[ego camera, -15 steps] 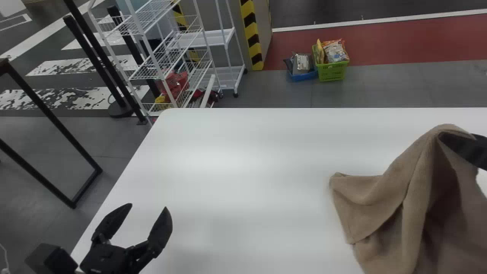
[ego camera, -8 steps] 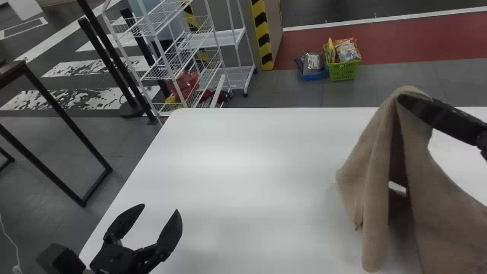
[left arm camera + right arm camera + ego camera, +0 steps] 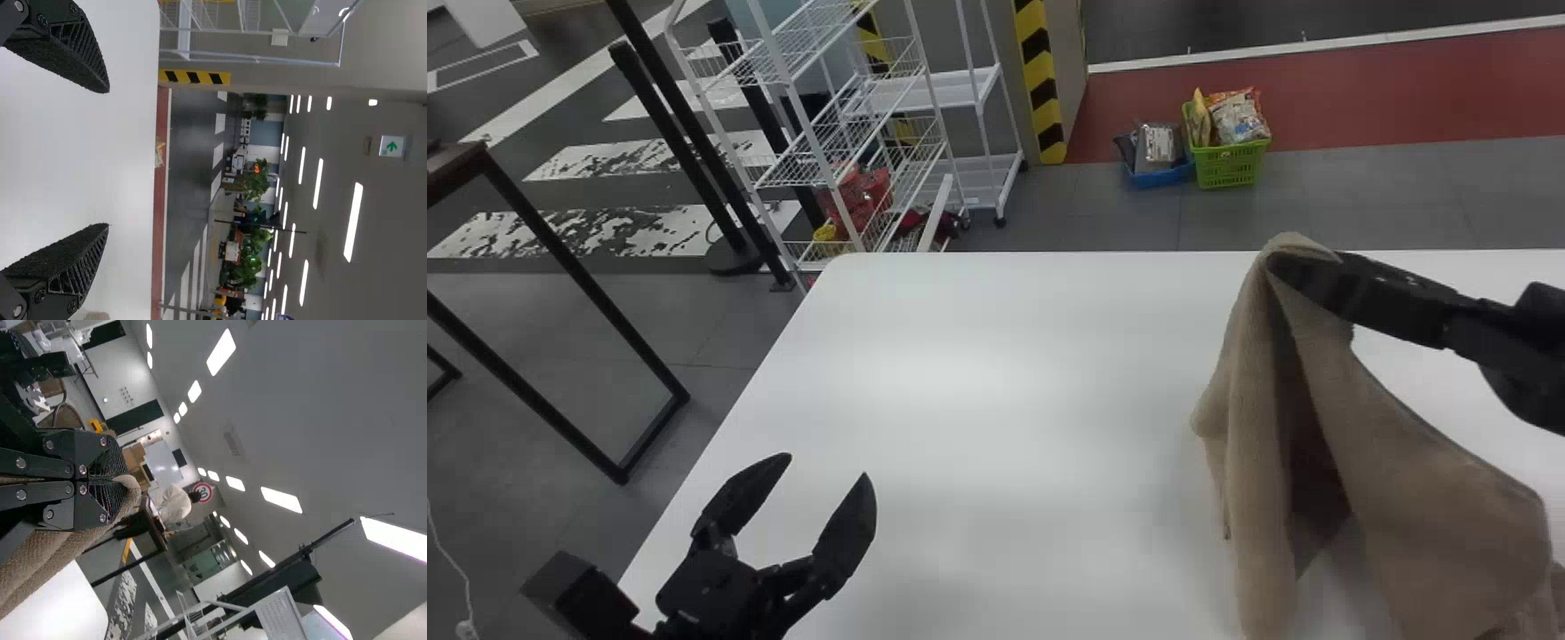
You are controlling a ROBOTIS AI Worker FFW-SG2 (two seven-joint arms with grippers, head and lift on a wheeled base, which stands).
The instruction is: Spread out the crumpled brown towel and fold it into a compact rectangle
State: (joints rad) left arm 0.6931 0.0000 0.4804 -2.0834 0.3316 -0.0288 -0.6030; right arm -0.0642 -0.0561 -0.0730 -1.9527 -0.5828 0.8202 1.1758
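The right gripper [image 3: 1282,265] is clenching the towel [image 3: 1423,507], its jaws closing on the cloth with the brown fabric pinched at their tips. In the right wrist view, the jaws are standing together and the towel is wrapping over their ends and trailing back beneath them. The arm behind them is coming in from the right edge of the head view.

From that grip the towel is hanging in long, loose folds over the robot's right side of the table [image 3: 1005,427]. One narrow fold is dropping toward the near edge of the view, while a broader part is slanting away to the right. How much of it is resting on the tabletop, I cannot tell.

The left gripper [image 3: 828,468] is waiting above the table at the near left, well apart from the towel. Its jaws are standing wide open, grasping nothing.

Beyond the table's far edge, a green basket [image 3: 1232,169] is holding packets, with a blue tray [image 3: 1163,178] sitting just beside it on the floor. A yellow-and-black striped column [image 3: 1039,80] and a white wire rack [image 3: 811,129] are standing farther left.
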